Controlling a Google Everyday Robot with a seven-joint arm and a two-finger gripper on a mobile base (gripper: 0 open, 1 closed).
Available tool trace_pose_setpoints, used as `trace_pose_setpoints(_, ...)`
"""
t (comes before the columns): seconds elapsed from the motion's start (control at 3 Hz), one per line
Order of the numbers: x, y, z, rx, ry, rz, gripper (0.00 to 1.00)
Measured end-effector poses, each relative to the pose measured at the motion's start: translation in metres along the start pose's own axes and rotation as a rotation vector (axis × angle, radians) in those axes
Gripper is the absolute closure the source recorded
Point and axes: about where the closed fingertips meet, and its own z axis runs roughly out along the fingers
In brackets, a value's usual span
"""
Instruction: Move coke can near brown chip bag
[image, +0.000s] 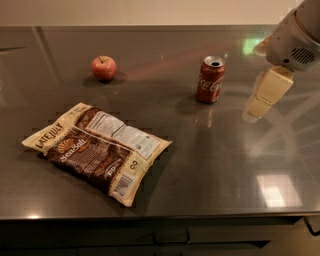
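**Coke can upright, tool hanging to its right**

The coke can (210, 80) stands on the grey table (225, 165), well apart from the brown chip bag (97, 150) lying flat at front left. A red apple (103, 68) sits farther back. The tool (254, 109) hangs near the can's right, not touching it; I cannot tell whether it is spread or pressed together.

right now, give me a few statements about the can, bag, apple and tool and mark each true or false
1. The coke can stands upright on the table. True.
2. The tool is gripping the coke can. False: it hangs over the table on the picture's right side of the can, apart from it.
3. The apple lies on top of the brown chip bag. False: it sits on the table behind the bag, apart from it.
4. The brown chip bag lies flat, nearer the camera than the can. True.
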Motion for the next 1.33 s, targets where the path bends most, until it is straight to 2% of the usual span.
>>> trace_pose_setpoints(0.67, -0.028, -0.044, 0.043, 0.009, -0.131, 0.074, 0.0)
trace_pose_setpoints(1.33, -0.048, -0.081, 0.087, 0.021, -0.199, 0.157, 0.0)
